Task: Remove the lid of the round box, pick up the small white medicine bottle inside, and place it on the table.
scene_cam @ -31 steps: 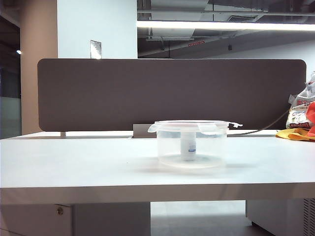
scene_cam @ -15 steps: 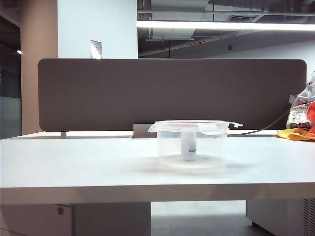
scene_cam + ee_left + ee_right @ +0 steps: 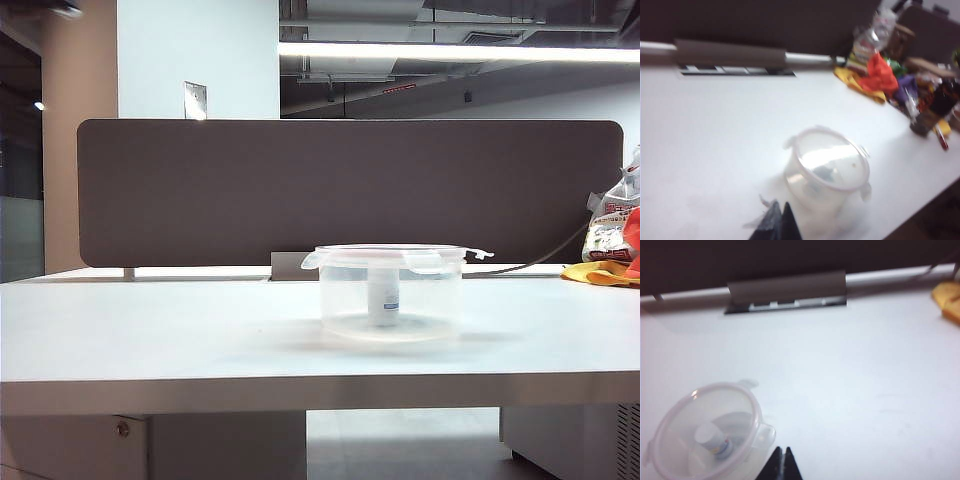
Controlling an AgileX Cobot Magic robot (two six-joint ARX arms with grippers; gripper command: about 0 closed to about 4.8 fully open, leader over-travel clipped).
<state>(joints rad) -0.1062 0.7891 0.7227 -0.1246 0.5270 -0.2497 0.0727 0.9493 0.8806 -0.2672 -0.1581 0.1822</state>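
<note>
The clear round box (image 3: 391, 295) stands in the middle of the white table (image 3: 150, 340) with its translucent lid (image 3: 392, 253) on top. Through the wall I see the small white medicine bottle (image 3: 383, 296) upright inside; it also shows from above through the lid (image 3: 705, 435) as the bottle (image 3: 714, 440). My left gripper (image 3: 781, 206) is shut and empty, high above the table. My right gripper (image 3: 782, 451) is shut and empty too, also high above the table. Both grippers just show at the top corners of the exterior view.
A dark partition panel (image 3: 350, 190) closes the back of the table. At the right end lies a heap of snack bags and coloured packets (image 3: 890, 75), with a yellow packet (image 3: 947, 302) near the edge. A grey cable cover (image 3: 787, 290) sits at the back.
Only my grippers have moved in the exterior view; box, lid and bottle stay put.
</note>
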